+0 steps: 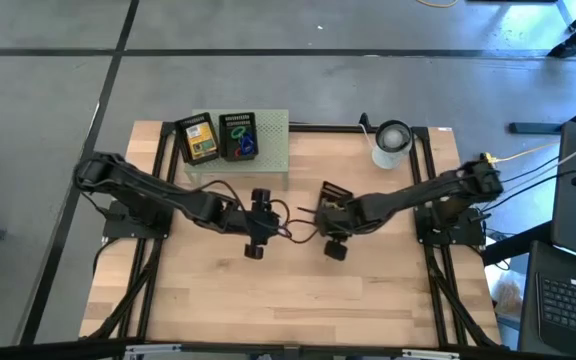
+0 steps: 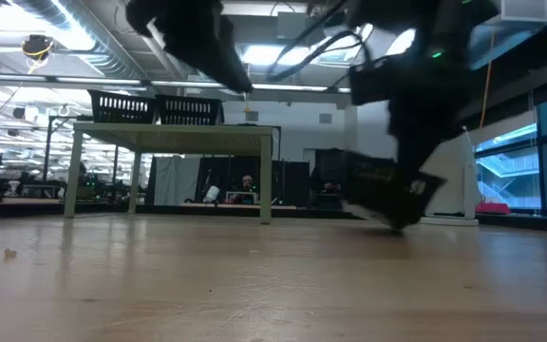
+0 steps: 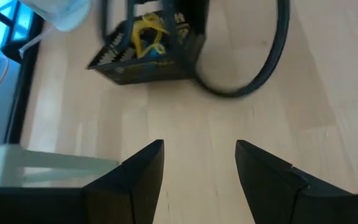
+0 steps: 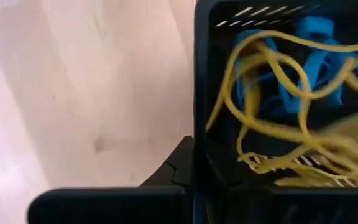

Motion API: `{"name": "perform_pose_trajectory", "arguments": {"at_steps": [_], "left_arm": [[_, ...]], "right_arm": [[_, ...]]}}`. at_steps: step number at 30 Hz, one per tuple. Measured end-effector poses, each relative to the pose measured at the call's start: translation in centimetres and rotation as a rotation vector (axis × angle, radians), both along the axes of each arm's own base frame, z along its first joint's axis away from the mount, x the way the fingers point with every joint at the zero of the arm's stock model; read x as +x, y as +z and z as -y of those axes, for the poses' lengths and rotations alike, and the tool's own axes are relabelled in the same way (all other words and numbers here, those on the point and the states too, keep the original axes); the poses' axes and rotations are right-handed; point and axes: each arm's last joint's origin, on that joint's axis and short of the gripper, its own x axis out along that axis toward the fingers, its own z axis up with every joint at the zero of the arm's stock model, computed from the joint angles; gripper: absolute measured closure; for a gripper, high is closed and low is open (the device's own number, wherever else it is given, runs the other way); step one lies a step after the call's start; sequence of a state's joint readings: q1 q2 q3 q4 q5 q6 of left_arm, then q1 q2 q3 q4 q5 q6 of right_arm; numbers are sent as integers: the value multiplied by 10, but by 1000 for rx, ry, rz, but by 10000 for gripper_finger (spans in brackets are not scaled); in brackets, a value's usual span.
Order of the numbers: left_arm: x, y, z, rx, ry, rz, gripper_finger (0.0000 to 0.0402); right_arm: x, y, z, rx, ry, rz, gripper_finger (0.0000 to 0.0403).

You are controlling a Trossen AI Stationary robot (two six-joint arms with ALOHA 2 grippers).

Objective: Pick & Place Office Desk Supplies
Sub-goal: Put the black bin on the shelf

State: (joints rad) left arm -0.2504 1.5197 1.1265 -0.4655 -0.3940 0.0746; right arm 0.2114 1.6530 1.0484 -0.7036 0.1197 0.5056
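High view: the right gripper (image 1: 334, 230), clamped on a black mesh tray of yellow and blue rubber bands (image 3: 146, 45), holds it just right of the open, empty left gripper (image 1: 259, 200), mid-table.

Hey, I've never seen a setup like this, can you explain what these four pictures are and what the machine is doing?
It is a robot with two dark arms working at a wooden table. One picture looks straight down, one looks level across the tabletop, and two come from cameras on the arms' wrists. The right gripper is shut on a small black mesh bin holding yellow and blue rubber bands, tilted just above the table in the low view. The left gripper is open and empty beside it. At the table's back, a pale green rack carries two more black bins, and a white cup stands to the right.
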Motion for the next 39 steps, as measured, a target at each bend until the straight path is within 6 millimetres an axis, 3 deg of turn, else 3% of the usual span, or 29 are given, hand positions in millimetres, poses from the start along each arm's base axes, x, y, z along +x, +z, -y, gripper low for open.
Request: {"name": "perform_pose_trajectory", "arguments": {"at_steps": [9, 14, 24, 28, 35, 39], "left_arm": [[5, -12, 2, 6, -17, -44, 206], [5, -12, 2, 1, 4, -35, 206], [4, -12, 3, -6, -4, -44, 206], [4, -13, 4, -27, -14, -45, 206], [5, -12, 2, -30, -10, -41, 206], [5, -12, 3, -33, -12, -31, 206]], "right_arm": [[60, -8, -1, -51, 170, 11, 393], [72, -2, -3, -61, 206, 31, 368], [73, -1, -3, -58, 204, 34, 254], [66, 10, -2, -59, 204, 23, 221], [46, 38, -1, -69, 236, 10, 224], [28, 42, 2, -69, 238, 13, 239]]}}
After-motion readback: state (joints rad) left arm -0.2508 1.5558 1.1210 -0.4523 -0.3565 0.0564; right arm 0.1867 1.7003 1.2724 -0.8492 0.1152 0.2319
